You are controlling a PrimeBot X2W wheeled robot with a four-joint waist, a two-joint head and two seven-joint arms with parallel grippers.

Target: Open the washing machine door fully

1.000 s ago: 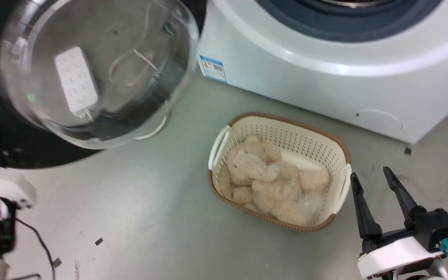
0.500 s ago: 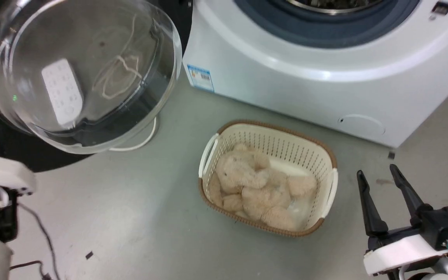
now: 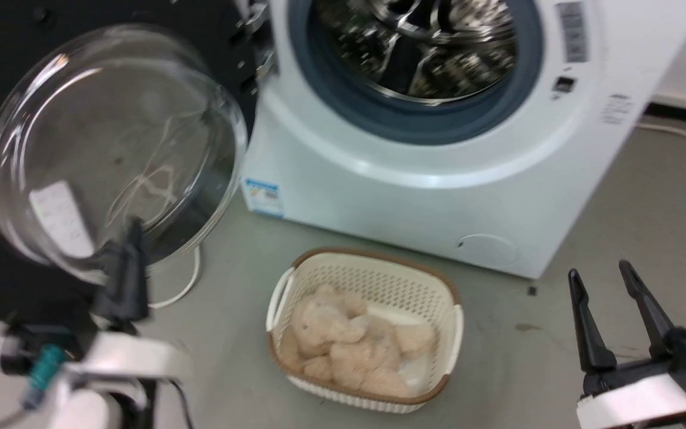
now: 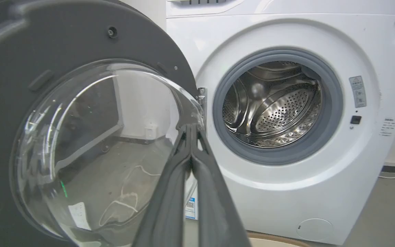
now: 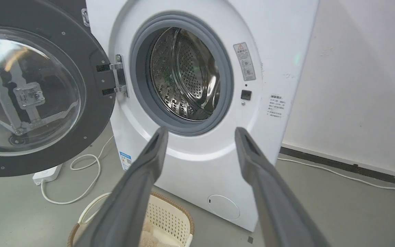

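Left claw (image 4: 190, 129) closed by washing machine door (image 3: 111, 149); right claw (image 3: 599, 271) spread above floor (image 3: 617, 196).

The washing machine door (image 5: 29, 96) hangs swung wide, left of the washing machine (image 5: 190, 168). The fingers (image 5: 139, 185) of the right gripper (image 5: 201, 132) gape apart before it, with a cream basket (image 5: 170, 221) on the floor (image 5: 321, 206) below.

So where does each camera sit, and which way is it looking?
Head view: on the head, looking down and forward at the washing machine and laundry basket; left claw and right claw show low.
Left wrist view: on the left wrist, facing the washing machine door along shut fingers.
Right wrist view: on the right wrist, facing the drum between open fingers.
Shared: all three show door and drum.
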